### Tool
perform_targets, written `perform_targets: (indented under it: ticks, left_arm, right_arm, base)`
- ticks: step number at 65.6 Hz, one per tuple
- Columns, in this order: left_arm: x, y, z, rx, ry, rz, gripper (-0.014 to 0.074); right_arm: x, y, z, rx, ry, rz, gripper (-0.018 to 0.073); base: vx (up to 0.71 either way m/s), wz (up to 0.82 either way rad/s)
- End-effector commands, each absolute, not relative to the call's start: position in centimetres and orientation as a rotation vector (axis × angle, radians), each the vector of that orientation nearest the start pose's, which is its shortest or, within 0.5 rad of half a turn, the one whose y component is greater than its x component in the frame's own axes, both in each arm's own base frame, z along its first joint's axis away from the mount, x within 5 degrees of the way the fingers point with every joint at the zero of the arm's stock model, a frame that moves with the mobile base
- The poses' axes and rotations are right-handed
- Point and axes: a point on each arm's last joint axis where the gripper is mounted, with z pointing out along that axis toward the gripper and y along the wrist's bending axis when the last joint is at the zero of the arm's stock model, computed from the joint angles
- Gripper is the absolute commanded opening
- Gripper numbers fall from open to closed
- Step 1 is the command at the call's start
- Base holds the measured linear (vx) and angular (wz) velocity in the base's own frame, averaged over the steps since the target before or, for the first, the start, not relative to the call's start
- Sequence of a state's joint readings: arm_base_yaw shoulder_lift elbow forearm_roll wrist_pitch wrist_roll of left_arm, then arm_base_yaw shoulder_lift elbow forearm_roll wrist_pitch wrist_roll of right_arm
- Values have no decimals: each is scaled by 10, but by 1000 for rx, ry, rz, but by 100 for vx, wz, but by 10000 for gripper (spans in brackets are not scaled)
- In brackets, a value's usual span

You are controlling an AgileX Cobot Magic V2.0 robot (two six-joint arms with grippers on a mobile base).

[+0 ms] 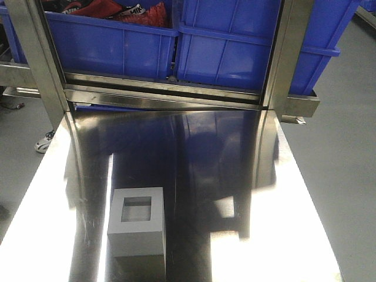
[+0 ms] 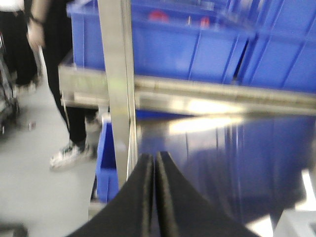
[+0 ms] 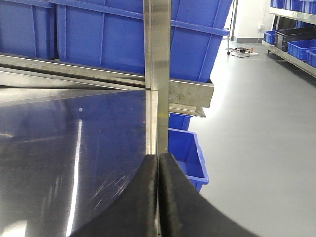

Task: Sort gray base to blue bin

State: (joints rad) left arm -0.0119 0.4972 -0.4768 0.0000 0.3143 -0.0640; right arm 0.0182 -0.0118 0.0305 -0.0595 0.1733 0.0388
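Front view high over table (image 1: 223, 176); wrist views low, facing shared rack (image 1: 164, 94).

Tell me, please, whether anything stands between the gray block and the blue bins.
Nothing lies on the table between the gray block and the blue bins. The bins sit raised behind a steel rail at the far edge, so the block would probably have to go over it and the bin wall.
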Motion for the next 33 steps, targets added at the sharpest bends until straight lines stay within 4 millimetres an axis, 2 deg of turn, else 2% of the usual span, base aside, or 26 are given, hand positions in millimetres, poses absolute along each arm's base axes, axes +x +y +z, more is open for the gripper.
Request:
perform_targets:
  ticks: [1,33]
  left_arm:
    - [118,-2,317,-52,1801,-67,-6]
    - [123,-2,313,-54,1835,-66,-3]
  right_arm:
    - [56,0,190,-31,1603,-19,-9]
    - [56,0,190,-31,1603,-19,-9]
  base:
    - [0,0]
    - [0,0]
